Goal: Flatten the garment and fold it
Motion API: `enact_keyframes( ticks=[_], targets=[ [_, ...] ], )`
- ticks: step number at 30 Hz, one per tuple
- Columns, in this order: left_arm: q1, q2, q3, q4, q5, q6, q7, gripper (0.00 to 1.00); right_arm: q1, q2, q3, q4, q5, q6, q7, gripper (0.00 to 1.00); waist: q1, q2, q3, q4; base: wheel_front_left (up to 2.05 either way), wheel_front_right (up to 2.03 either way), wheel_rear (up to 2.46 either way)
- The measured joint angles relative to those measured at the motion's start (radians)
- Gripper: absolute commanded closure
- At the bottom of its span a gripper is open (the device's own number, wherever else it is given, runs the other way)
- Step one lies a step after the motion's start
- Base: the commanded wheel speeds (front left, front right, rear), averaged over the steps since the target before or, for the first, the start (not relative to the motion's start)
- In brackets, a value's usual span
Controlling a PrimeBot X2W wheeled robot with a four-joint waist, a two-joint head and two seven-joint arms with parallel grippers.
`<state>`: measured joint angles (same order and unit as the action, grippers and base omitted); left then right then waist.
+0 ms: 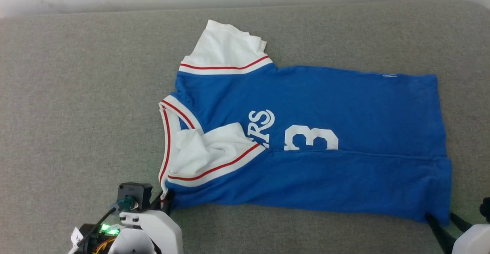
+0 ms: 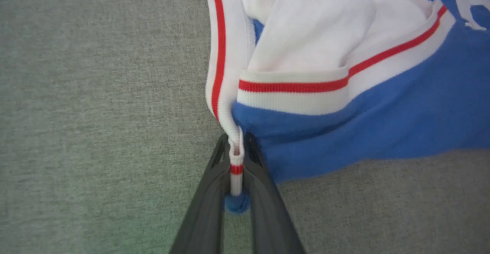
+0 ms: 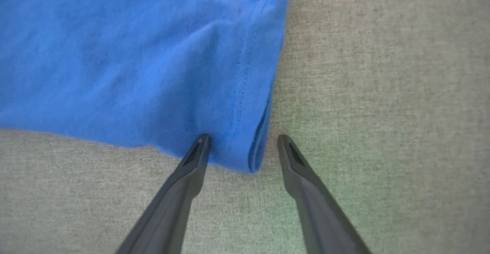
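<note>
Hiding half its lettering, folded garment, collar pinched in left gripper; right gripper agape astride hem corner.

left gripper: jaws closed. the two dark fingers lie almost parallel and clamp the striped neck trim of the garment. the trim runs down the narrow gap between the fingers. left wrist: pale housing, green indicator lit.

right gripper: jaws spread wide, fingers forming a v. one fingertip touches the garment's corner; the other is just beside it, off the cloth. the corner lies between the fingers, unclamped. right wrist: pale housing behind the fingers.
</note>
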<state>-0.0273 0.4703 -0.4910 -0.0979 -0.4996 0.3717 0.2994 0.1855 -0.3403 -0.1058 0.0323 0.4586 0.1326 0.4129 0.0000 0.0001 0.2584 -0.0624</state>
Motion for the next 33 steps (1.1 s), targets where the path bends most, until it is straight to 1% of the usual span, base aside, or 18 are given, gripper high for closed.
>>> enact_keyframes(
  ticks=[1, 7, 11, 14, 17, 21, 25, 27, 29, 33],
  targets=[
    [0.000, 0.000, 0.000, -0.001, 0.000, 0.000, 0.000, 1.00, -0.001, -0.002, -0.001, 0.001, 0.000, 0.000, -0.001, 1.00, 0.0000, 0.0000, 0.002, 0.001, 0.00, 0.00, 0.00],
    [0.000, 0.000, 0.001, -0.005, 0.000, 0.009, 0.001, 1.00, -0.024, -0.012, 0.009, 0.002, 0.000, 0.000, -0.038, 1.00, 0.0001, 0.0000, -0.001, -0.004, 0.00, 0.00, 0.00],
    [0.001, 0.002, 0.008, -0.010, -0.005, 0.010, 0.000, 1.00, -0.043, -0.041, 0.013, -0.016, 0.007, 0.000, -0.054, 1.00, 0.0001, 0.0000, -0.017, -0.009, 0.00, 0.00, 0.00],
    [0.005, 0.006, 0.025, -0.027, -0.019, 0.021, 0.000, 1.00, -0.053, -0.059, 0.009, -0.033, 0.010, 0.000, -0.055, 1.00, 0.0001, 0.0000, -0.032, -0.012, 0.00, 0.00, 0.00],
    [0.029, 0.009, 0.051, -0.066, -0.052, 0.041, 0.015, 1.00, -0.059, -0.071, -0.002, -0.059, 0.013, 0.000, -0.048, 1.00, 0.0001, 0.0000, -0.050, -0.015, 0.00, 0.00, 0.00],
    [0.119, 0.025, 0.091, -0.146, -0.102, 0.088, 0.057, 1.00, -0.048, -0.075, -0.027, -0.094, 0.020, 0.000, -0.008, 1.00, 0.0000, -0.0001, -0.075, -0.021, 0.00, 0.00, 0.00],
    [0.238, 0.041, 0.126, -0.221, -0.138, 0.143, 0.084, 1.00, 0.010, -0.062, -0.060, -0.127, 0.028, 0.001, 0.043, 1.00, -0.0001, 0.0000, -0.096, -0.026, 0.00, 0.00, 0.00],
    [0.296, 0.040, 0.132, -0.245, -0.155, 0.159, 0.091, 1.00, 0.046, -0.045, -0.079, -0.136, 0.032, 0.001, 0.063, 1.00, -0.0001, 0.0000, -0.103, -0.026, 0.00, 0.00, 0.00],
    [0.338, 0.035, 0.133, -0.251, -0.172, 0.165, 0.087, 1.00, 0.079, -0.026, -0.093, -0.144, 0.033, 0.001, 0.075, 1.00, -0.0001, 0.0000, -0.107, -0.024, 0.00, 0.00, 0.00],
    [0.373, -0.001, 0.128, -0.226, -0.189, 0.166, 0.050, 1.00, 0.115, 0.003, -0.114, -0.148, 0.011, 0.001, 0.081, 1.00, -0.0002, 0.0000, -0.113, -0.018, 0.00, 0.00, 0.00]
  ],
)
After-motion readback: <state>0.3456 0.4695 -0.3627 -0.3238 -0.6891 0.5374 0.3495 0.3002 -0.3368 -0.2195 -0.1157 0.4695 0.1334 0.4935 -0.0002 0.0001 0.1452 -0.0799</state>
